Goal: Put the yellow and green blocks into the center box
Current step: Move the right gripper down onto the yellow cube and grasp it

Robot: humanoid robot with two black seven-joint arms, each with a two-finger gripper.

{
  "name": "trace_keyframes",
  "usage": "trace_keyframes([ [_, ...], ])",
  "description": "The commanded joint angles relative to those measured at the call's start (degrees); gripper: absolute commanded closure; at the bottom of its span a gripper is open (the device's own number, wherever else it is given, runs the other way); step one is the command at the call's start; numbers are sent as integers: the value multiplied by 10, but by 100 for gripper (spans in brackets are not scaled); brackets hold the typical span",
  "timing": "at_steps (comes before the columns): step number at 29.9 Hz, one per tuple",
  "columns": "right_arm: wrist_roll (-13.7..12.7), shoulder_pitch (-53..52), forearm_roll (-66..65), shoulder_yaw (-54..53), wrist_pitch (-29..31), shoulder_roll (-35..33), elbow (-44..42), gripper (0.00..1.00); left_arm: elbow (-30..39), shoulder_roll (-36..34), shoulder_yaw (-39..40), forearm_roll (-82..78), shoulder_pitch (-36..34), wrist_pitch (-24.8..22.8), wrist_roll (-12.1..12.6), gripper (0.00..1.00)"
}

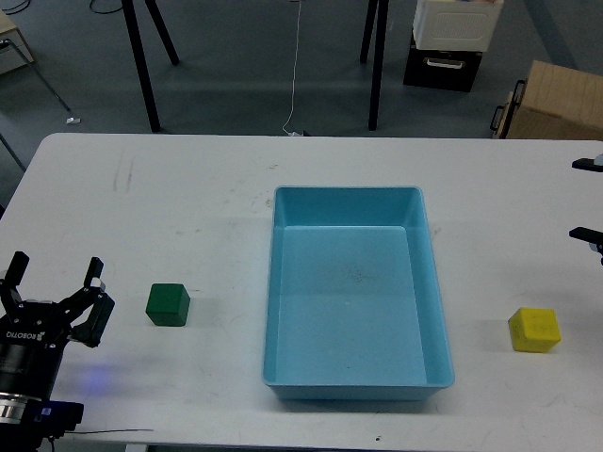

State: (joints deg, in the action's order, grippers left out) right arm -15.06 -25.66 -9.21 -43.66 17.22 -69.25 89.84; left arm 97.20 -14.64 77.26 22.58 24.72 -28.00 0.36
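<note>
A green block (168, 304) sits on the white table left of the light blue box (356, 292), which is empty. A yellow block (534, 330) sits on the table right of the box. My left gripper (55, 275) is open at the lower left, a short way left of the green block and apart from it. My right gripper (588, 199) shows only as two dark finger tips at the right edge, spread apart, above and right of the yellow block.
The table's front edge (283, 443) runs along the bottom. Beyond the far edge stand black stand legs (141, 66), a wooden cabinet (551, 104) and a white crate on a black case (452, 38).
</note>
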Motion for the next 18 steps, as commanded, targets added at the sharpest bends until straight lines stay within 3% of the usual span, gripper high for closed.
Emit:
trace_keyframes([
  [1,-4,-160,-48,166,-1,52,-51,0,-1,1,0,-1,-1,0,-1,0],
  [5,-44,-327,-125,361,2,99,-70,0,-1,1,0,0,-4,0,-1,0],
  [9,-49,-450,-282,525,7,127,-73,0,-1,2,-1,-1,-11,0,-1,0],
  [12,-50,-491,-317,597,18,132,-64,0,-1,8,-1,-7,-11,0,-1,0],
  [18,-51,-476,-350,628,61,146,-49,0,-2,41,-1,-44,-10,0,-2,0],
])
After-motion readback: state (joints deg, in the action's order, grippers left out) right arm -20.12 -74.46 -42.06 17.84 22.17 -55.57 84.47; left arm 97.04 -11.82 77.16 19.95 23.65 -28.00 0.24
